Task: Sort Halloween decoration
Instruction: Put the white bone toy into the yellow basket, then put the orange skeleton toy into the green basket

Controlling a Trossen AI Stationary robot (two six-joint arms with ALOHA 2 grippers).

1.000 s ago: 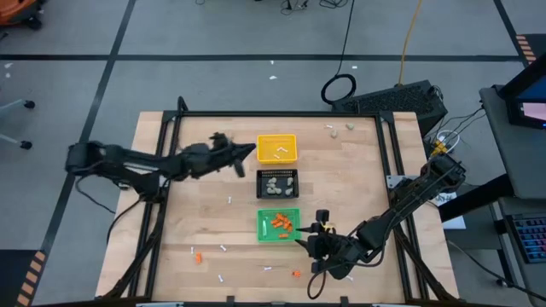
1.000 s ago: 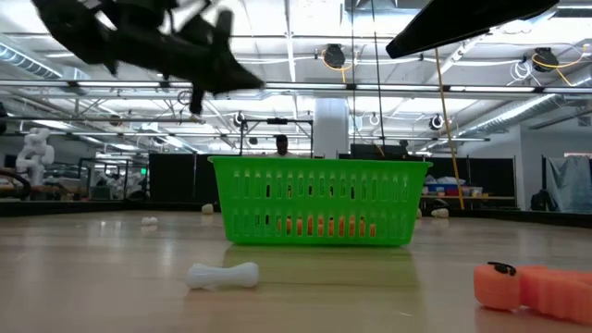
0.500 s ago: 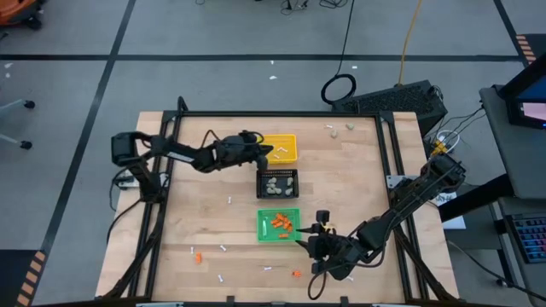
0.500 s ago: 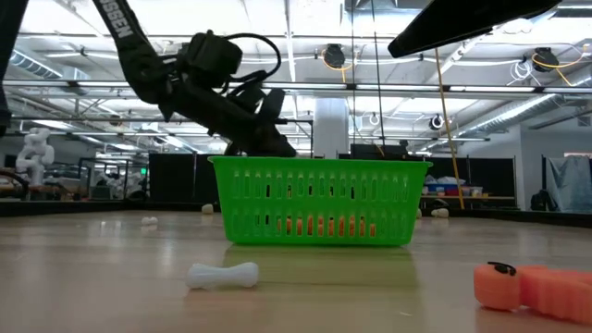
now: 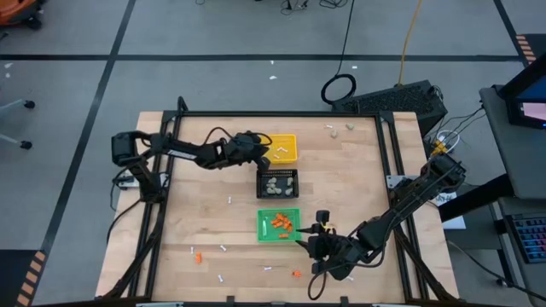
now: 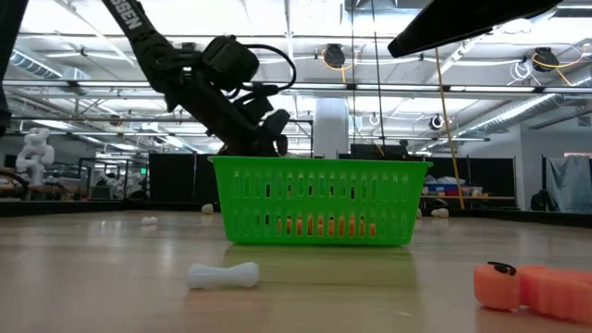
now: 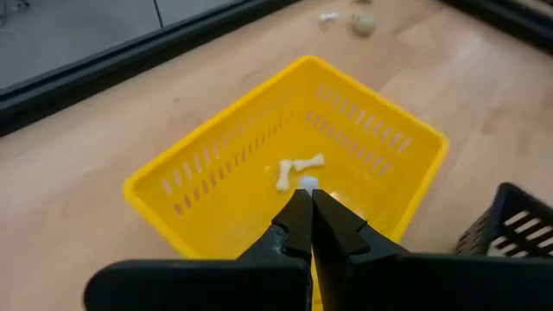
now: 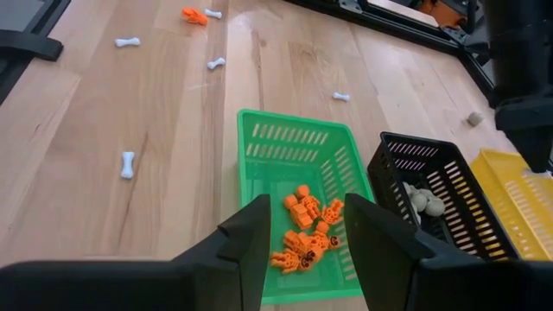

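The sorting is partly done. White bones (image 7: pixel 298 164) lie in the yellow tray (image 7: pixel 216 173), beige lumps (image 8: pixel 423 200) in the black tray (image 8: pixel 432 164) and orange bits (image 8: pixel 304 233) in the green tray (image 8: pixel 259 164).

The left claw (image 7: pixel 307 203) hovers over the yellow tray with its fingers together, pinching a small white bone (image 7: pixel 308 182). The right claw (image 8: pixel 298 225) waits near the green tray, fingers apart and empty.

Several bones (image 8: pixel 127 163) and orange pieces (image 5: pixel 295 274) are still spread on the desk (image 5: pixel 205 222)

Bench: pale wooden top (image 5: pixel 205 222), dark framed.
Yellow slotted plastic tray (image 5: pixel 284 139): 12 o'clock.
Black slotted tray (image 5: pixel 291 181): centre.
Green slotted tray (image 5: pixel 265 225): 6 o'clock of black tray.
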